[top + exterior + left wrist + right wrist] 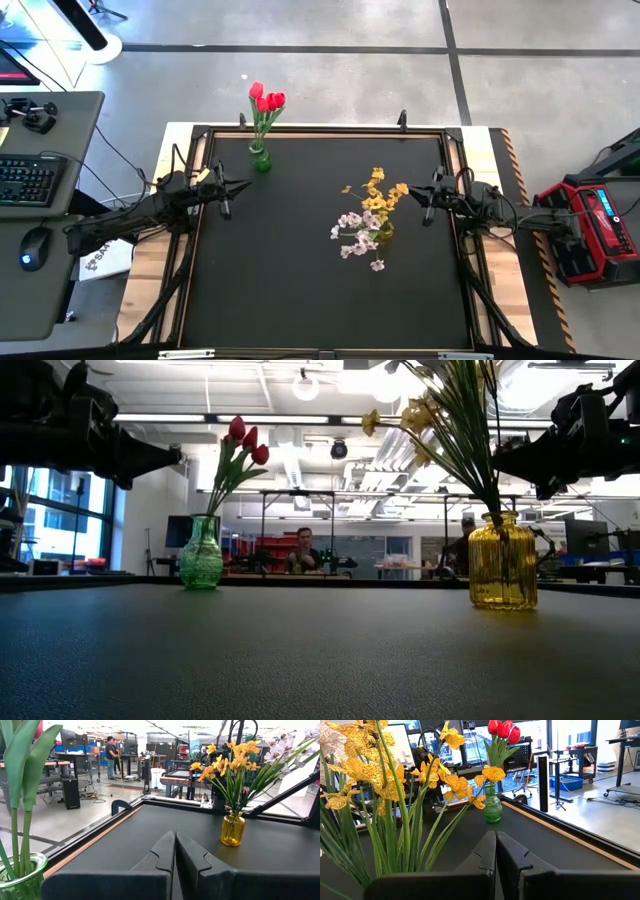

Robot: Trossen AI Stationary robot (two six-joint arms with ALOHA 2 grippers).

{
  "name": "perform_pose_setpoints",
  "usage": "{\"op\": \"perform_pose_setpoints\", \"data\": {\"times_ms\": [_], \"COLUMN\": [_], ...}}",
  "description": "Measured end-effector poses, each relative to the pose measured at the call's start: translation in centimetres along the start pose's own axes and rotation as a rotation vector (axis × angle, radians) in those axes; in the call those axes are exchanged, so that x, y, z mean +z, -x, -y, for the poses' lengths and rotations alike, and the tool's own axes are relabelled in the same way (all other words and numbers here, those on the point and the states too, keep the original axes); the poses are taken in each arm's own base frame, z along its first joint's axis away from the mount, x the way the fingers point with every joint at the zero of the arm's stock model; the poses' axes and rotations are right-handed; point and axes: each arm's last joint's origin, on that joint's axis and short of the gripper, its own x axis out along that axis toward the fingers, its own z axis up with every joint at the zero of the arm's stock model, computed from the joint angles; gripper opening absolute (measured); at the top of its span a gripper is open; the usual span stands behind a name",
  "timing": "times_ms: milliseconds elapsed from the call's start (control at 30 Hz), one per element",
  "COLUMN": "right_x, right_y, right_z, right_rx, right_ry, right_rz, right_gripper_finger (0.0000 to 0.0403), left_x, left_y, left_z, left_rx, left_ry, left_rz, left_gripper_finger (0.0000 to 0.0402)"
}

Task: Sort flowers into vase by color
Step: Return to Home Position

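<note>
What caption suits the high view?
Red tulips in the green vase, yellow blossoms and pale blossoms in the yellow vase; left gripper and right gripper shut and empty above the table.

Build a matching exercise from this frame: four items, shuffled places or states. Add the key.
Items:
1. red tulips
2. yellow blossoms
3. left gripper
4. right gripper

Place or state:
a. standing in the yellow vase
b. shut and empty, near the yellow vase
c. standing in the green vase
d. shut and empty, near the green vase

Pairs: 1-c, 2-a, 3-d, 4-b
</note>
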Motion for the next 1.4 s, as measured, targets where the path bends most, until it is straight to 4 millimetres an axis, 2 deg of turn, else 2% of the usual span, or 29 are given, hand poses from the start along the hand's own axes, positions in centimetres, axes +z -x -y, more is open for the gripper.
{"op": "perform_pose_setpoints", "data": {"times_ms": [400,700,1400], "right_x": [0.00,0.00,0.00], "right_y": [0.00,0.00,0.00], "right_z": [0.00,0.00,0.01], "right_rx": [0.000,-0.001,-0.003], "right_ry": [0.000,0.000,0.000], "right_rz": [0.000,0.000,0.000], "right_gripper_finger": [0.0000,0.0000,0.0000], "left_x": [0.01,0.38,0.33], "left_y": [0.00,0.26,0.25], "left_z": [0.02,0.87,0.91], "left_rx": [-0.002,-0.075,-0.079], "left_ry": [0.000,0.002,0.002], "left_rz": [0.000,0.043,0.037], "left_gripper_finger": [0.0003,0.0003,0.0003]}}
